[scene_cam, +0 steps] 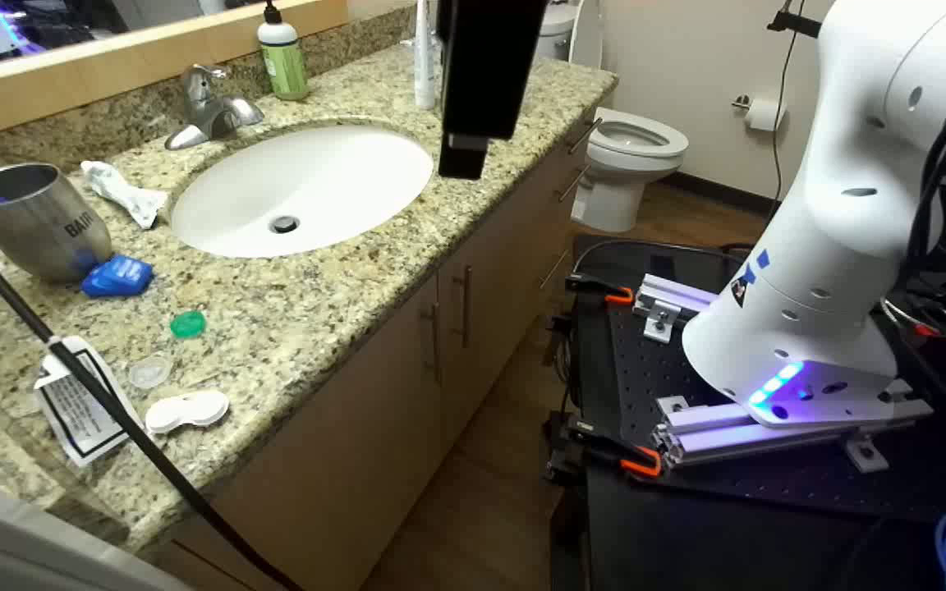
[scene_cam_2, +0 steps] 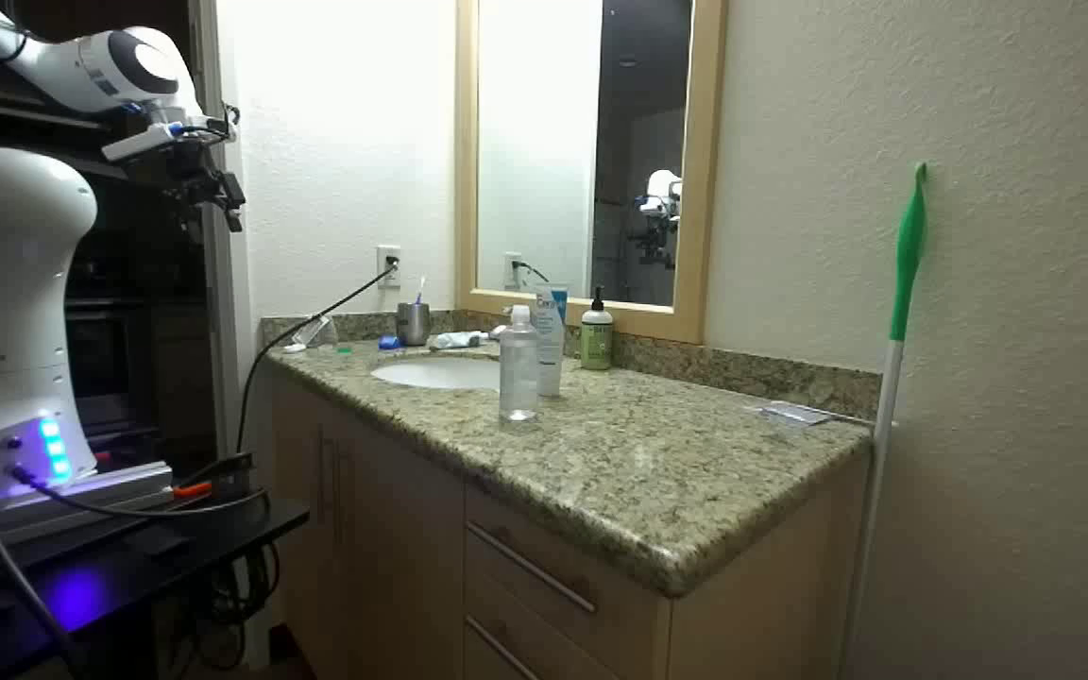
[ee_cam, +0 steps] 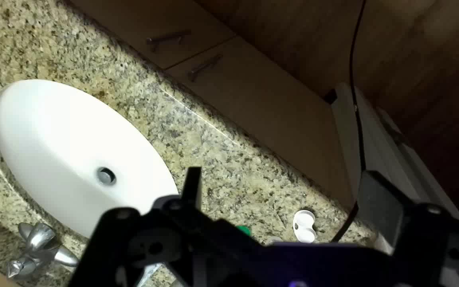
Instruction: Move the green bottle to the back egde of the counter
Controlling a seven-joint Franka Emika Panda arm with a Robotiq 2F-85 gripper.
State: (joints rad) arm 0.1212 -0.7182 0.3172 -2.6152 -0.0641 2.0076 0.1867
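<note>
The green bottle (scene_cam: 284,70), with a white collar and black pump, stands upright on the speckled granite counter (scene_cam: 374,283), close to the backsplash and past the faucet. It also shows near the mirror in an exterior view, as a green bottle (scene_cam_2: 597,342). Only a sliver of it enters the wrist view at the left edge. My gripper (ee_cam: 283,175) is high above the counter, its fingers (ee_cam: 381,203) wide apart and nothing between them. From outside, the gripper (scene_cam_2: 226,206) hangs well away from the bottle; a dark finger (scene_cam: 485,74) fills the top of an exterior view.
A transparent bottle (scene_cam_2: 519,368) and a lotion tube (scene_cam_2: 552,349) stand in front of the green bottle. The oval sink (scene_cam: 317,185), chrome faucet (scene_cam: 210,111), metal cup (scene_cam: 42,217), blue box (scene_cam: 117,277), green cap (scene_cam: 188,324) and lens case (scene_cam: 187,410) occupy the near part. A black cable (scene_cam: 144,443) crosses there.
</note>
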